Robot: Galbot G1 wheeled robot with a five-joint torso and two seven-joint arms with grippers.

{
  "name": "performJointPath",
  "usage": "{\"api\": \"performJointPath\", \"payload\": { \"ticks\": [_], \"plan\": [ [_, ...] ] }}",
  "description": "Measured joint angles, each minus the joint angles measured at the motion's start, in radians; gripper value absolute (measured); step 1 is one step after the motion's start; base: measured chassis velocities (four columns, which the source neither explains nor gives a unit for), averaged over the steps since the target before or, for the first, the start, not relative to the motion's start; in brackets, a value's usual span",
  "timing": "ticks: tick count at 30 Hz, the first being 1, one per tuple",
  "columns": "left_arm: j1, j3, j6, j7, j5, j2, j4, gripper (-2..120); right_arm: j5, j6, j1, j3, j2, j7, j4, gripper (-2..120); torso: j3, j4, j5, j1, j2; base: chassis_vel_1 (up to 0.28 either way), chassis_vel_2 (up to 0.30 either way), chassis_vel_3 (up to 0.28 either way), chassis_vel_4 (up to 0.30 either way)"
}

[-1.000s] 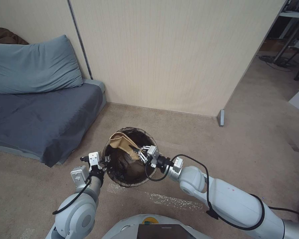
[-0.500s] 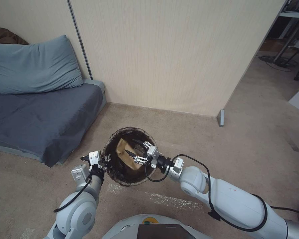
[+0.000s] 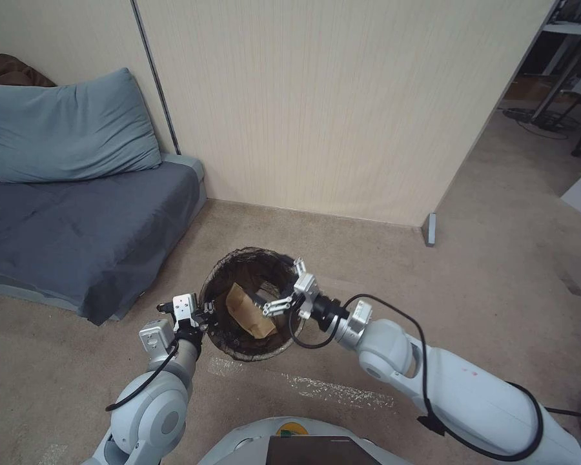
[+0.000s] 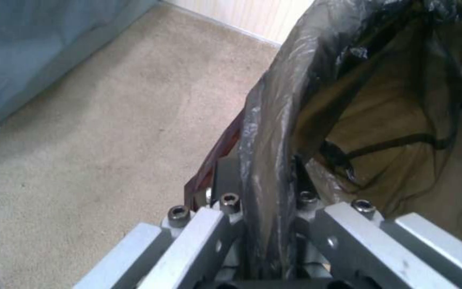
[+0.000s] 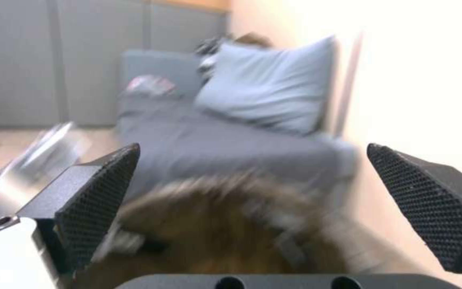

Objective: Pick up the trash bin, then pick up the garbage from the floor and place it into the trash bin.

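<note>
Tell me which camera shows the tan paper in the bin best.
The head view: the tan paper lies whole inside the trash bin. The left wrist view shows it through the liner; the right wrist view shows a brown blur.

light: even, soft indoor | shadows: faint | right wrist view: motion-blurred | edges: wide-angle bowed

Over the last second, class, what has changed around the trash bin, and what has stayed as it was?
The right gripper let go of the tan paper piece, which dropped from the rim down into the trash bin. That gripper, now open, has drawn back toward the bin's right edge. The left gripper stays clamped on the bin's lined rim, and the bin has not shifted.
</note>
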Motion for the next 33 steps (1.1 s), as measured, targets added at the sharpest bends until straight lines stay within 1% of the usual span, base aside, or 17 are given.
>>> {"api": "performJointPath", "payload": {
  "ticks": [2, 3, 5, 7, 10, 11, 13, 14, 17, 18, 21, 22, 24, 28, 30, 31, 33],
  "plan": [
    [-0.001, 0.0, -0.001, 0.0, -0.001, -0.002, 0.002, 0, 0.015, 0.0, -0.024, 0.047, -0.011, 0.007, 0.054, 100, 0.0, 0.0, 0.0, 0.0, 0.0, 0.0, 0.0, 0.0, 0.0],
    [-0.001, 0.0, -0.001, 0.0, -0.001, -0.002, 0.002, 0, 0.015, 0.0, -0.024, 0.047, -0.011, 0.007, 0.054, 100, 0.0, 0.0, 0.0, 0.0, 0.0, 0.0, 0.0, 0.0, 0.0],
    [-0.001, -0.001, -0.002, -0.002, -0.001, -0.003, 0.003, 0, 0.034, -0.02, -0.07, 0.139, -0.024, 0.051, 0.123, 100, 0.0, 0.0, 0.0001, 0.0, 0.0, 0.0, 0.0, 0.0, 0.0],
    [-0.001, -0.002, -0.001, -0.002, -0.001, -0.003, 0.004, 0, 0.037, -0.028, -0.08, 0.16, -0.025, 0.063, 0.134, 100, 0.0, -0.0001, 0.0001, 0.0, 0.0, 0.0, 0.0, 0.0, 0.0],
    [0.002, -0.005, 0.001, 0.0, 0.011, -0.005, 0.011, 0, 0.058, -0.076, -0.149, 0.321, -0.034, 0.138, 0.198, 100, 0.0, 0.0, 0.0, 0.0, 0.0, 0.0, 0.0, 0.0, 0.0],
    [0.002, -0.005, 0.001, 0.0, 0.011, -0.005, 0.011, 0, 0.058, -0.076, -0.149, 0.321, -0.034, 0.138, 0.198, 100, 0.0, 0.0, 0.0, 0.0, 0.0, 0.0, 0.0, 0.0, 0.0],
    [0.003, -0.007, -0.001, 0.004, 0.027, -0.006, 0.018, 0, 0.075, -0.125, -0.217, 0.467, -0.034, 0.194, 0.235, 100, 0.0, 0.0001, 0.0, 0.0, 0.0, 0.0, 0.0, 0.0, 0.0],
    [0.003, -0.007, -0.001, 0.004, 0.027, -0.006, 0.018, 0, 0.075, -0.125, -0.217, 0.467, -0.034, 0.194, 0.235, 100, 0.0, 0.0001, 0.0, 0.0, 0.0, 0.0, 0.0, 0.0, 0.0],
    [0.002, -0.011, -0.011, 0.014, 0.064, -0.008, 0.027, 0, 0.077, -0.215, -0.361, 0.666, -0.016, 0.321, 0.295, 100, 0.0, -0.0003, 0.0, 0.0, 0.0, 0.0, 0.0, 0.0, 0.0],
    [0.002, -0.011, -0.011, 0.014, 0.064, -0.008, 0.027, 0, 0.077, -0.215, -0.361, 0.666, -0.016, 0.321, 0.295, 100, 0.0, -0.0003, 0.0, 0.0, 0.0, 0.0, 0.0, 0.0, 0.0],
    [0.006, -0.017, -0.013, 0.018, 0.098, -0.008, 0.033, 0, 0.038, -0.295, -0.436, 0.768, 0.057, 0.415, 0.31, 100, 0.0, 0.0, 0.0, 0.0, 0.0, 0.0, 0.0, 0.0, 0.0],
    [0.006, -0.017, -0.013, 0.018, 0.098, -0.008, 0.033, 0, 0.038, -0.295, -0.436, 0.768, 0.057, 0.415, 0.31, 100, 0.0, 0.0, 0.0, 0.0, 0.0, 0.0, 0.0, 0.0, 0.0],
    [0.012, -0.026, -0.016, 0.02, 0.118, -0.004, 0.033, 0, -0.007, -0.322, -0.492, 0.83, 0.106, 0.454, 0.306, 100, 0.0, 0.0, 0.0, 0.0, 0.0, 0.0, 0.0, 0.0, 0.0],
    [0.014, -0.031, -0.016, 0.02, 0.127, 0.0, 0.032, 0, -0.048, -0.321, -0.55, 0.873, 0.138, 0.458, 0.292, 100, 0.0, 0.0, -0.0001, 0.0, 0.0, 0.0, 0.0, 0.0, 0.0],
    [0.013, -0.032, -0.016, 0.019, 0.14, -0.001, 0.032, 0, -0.132, -0.275, -0.626, 0.9, 0.188, 0.462, 0.258, 100, 0.0, 0.0, 0.0, 0.0, 0.0, 0.0, 0.0, 0.0, 0.0],
    [0.013, -0.032, -0.016, 0.019, 0.14, -0.001, 0.032, 0, -0.132, -0.275, -0.626, 0.9, 0.188, 0.462, 0.258, 100, 0.0, 0.0, 0.0, 0.0, 0.0, 0.0, 0.0, 0.0, 0.0],
    [0.013, -0.03, -0.016, 0.018, 0.143, -0.004, 0.029, 0, -0.179, -0.247, -0.67, 0.91, 0.22, 0.464, 0.243, 100, 0.0, -0.0001, -0.0001, 0.0, 0.0, 0.0, 0.0, 0.0, 0.0]
  ]
}}
